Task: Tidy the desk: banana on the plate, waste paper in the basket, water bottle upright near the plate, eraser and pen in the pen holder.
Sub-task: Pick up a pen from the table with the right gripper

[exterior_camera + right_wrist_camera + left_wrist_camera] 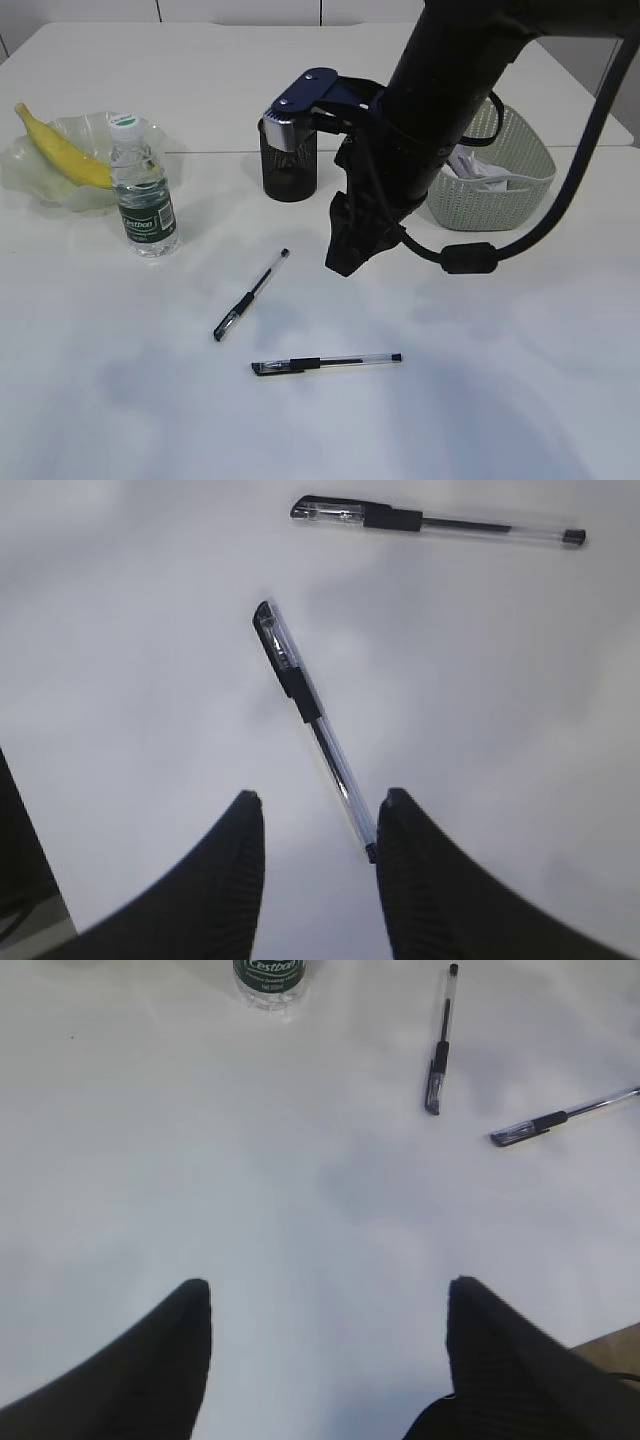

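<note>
Nearest me, one pen [326, 362] lies flat on the desk [480, 400]. I see the right gripper [318, 825] hanging part-open above the slanted pen [312, 715]. Left gripper [330, 1300] gapes wide, holding nothing.

A thick black arm [470, 70] is showing a blue-and-silver wrist block [305, 100], black ribbed fingers [240, 880], and a black cable [560, 200].

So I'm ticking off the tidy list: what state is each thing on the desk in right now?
banana: lying on the plate.
water bottle: upright, capped, beside the plate.
basket: holds white paper.
pen holder: upright; contents can't be seen.
Two pens: flat on the desk.
left gripper: open, empty.
right gripper: open above a pen's tip.
</note>
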Motion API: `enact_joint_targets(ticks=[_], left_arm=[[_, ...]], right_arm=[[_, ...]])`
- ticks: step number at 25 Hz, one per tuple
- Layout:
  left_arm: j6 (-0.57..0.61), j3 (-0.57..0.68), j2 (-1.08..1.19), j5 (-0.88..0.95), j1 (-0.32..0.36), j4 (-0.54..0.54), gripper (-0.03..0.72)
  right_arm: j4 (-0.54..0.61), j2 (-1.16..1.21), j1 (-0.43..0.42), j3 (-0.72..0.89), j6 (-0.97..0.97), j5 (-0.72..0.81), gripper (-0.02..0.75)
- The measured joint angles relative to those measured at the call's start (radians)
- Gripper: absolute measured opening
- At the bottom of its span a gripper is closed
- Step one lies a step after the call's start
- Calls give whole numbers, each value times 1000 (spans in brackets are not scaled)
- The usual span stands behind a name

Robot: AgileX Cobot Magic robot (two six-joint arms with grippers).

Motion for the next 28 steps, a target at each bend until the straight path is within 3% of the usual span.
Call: enact_joint_targets(ticks=[11, 17, 28], left_arm=[[0, 0, 0, -2, 0, 0, 519], [0, 0, 0, -14, 0, 0, 519], [0, 0, 0, -24, 0, 0, 518]], right_arm=[[37, 2, 0, 0, -436, -58, 283], [86, 83, 12, 0, -497, -58, 283], [61, 239, 67, -26, -518, -58, 283]])
